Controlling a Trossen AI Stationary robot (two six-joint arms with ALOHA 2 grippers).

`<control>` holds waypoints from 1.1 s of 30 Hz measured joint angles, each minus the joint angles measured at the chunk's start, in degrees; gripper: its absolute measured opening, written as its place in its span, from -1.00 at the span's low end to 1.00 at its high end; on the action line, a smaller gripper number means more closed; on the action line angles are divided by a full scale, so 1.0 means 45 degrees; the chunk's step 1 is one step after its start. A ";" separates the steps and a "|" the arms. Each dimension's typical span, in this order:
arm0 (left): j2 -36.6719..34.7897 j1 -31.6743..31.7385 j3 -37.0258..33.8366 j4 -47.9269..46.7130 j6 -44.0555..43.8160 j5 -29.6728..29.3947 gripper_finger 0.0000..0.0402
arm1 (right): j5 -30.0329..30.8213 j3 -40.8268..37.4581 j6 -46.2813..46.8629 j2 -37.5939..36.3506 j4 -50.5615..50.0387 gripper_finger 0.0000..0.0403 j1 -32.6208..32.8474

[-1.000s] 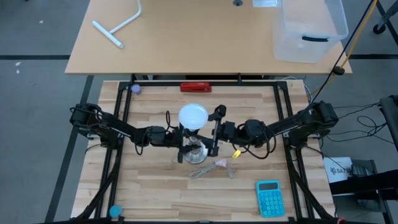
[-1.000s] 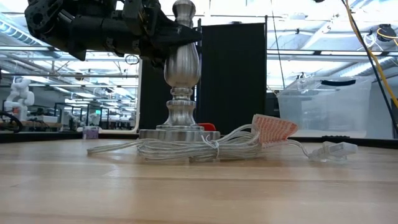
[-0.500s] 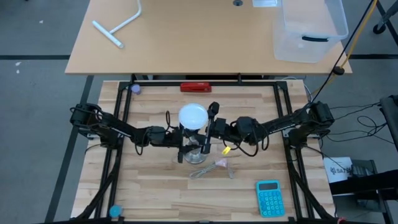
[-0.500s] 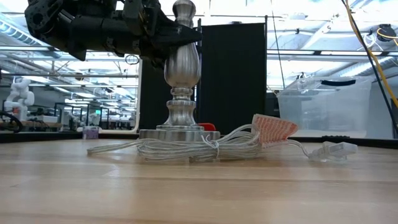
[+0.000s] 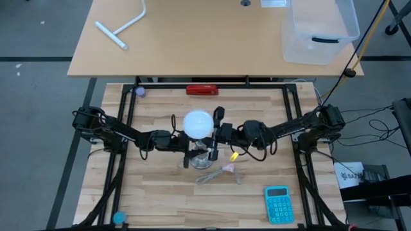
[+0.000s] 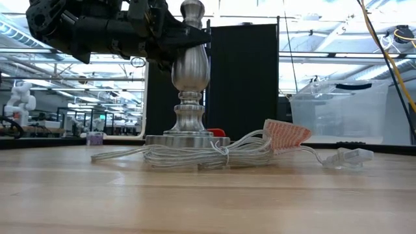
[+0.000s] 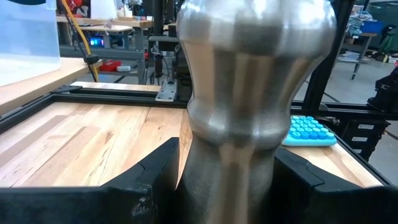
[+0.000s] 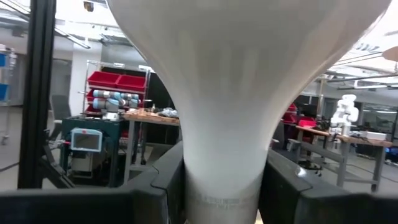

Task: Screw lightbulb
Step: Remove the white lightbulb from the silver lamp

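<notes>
Right pincer [image 5: 212, 131] moved in from beside the lamp, fingers now closing around the lightbulb [image 5: 198, 123] neck

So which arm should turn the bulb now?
Right. The right gripper sits with its fingers either side of the lightbulb neck, apparently touching it. The left gripper is clamped on the lamp stand, steadying it, so it should stay there.

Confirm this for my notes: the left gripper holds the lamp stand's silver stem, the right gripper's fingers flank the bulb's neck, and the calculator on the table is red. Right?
Not quite: the calculator is turquoise, as the high view shows. The rest stands: the left gripper holds the lamp stand's stem, and the right gripper flanks the lightbulb at its neck.
</notes>
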 joint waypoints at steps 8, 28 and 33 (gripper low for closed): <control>0.0000 0.0024 -0.0005 -0.0019 0.0076 0.0664 -0.05 | -0.1832 0.0000 0.0475 0.0000 -0.0087 -0.33 -0.0334; 0.0005 0.0024 0.0019 0.0019 0.0044 0.2440 -0.05 | -0.8816 0.0472 0.2378 -0.0015 -0.0971 -0.33 -0.2409; 0.0005 0.0024 0.0019 0.0019 0.0010 0.2541 -0.05 | -1.0013 0.1156 0.2560 0.0000 -0.2023 -0.28 -0.2771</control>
